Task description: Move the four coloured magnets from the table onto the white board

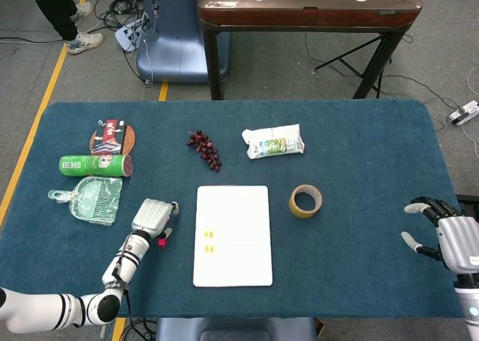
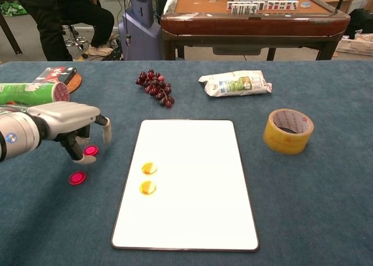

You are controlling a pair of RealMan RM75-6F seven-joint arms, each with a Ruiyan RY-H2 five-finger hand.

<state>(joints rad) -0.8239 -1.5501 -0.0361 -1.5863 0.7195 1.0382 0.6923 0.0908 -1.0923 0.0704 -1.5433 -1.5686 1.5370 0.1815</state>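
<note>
Although the chest view shows the left hand [image 2: 64,123] from the side, its curled fingers [image 2: 106,130] cover part of one pink magnet [image 2: 90,151], and whether they pinch that magnet or only hover over it cannot be told. From the head view the same hand [image 1: 153,217] hides most of this; only a speck of pink shows at its lower right. A second pink magnet [image 2: 77,178] lies bare on the tabletop [image 2: 326,178] just nearer the front edge, visible in both views.

Only the head view shows the right hand [image 1: 447,235], cut off by the frame at the right edge of the tabletop, fingers spread and holding nothing.

Two yellow magnets, one [image 2: 149,168] just behind the other [image 2: 147,188], are small glossy discs sitting on the left half of the white board [image 2: 198,219]; from above they read as tiny yellow marks [image 1: 209,241]. That board lies flat near the front edge, at the middle.

Right of the board stands a roll of tape [image 2: 288,130]. Behind it lie grapes [image 2: 155,86] and a white packet [image 2: 235,83]. Towards the left edge are a green can [image 1: 95,165], a round coaster with a printed pack [image 1: 113,137], and a pale green dustpan [image 1: 91,197] that the chest view leaves out.
</note>
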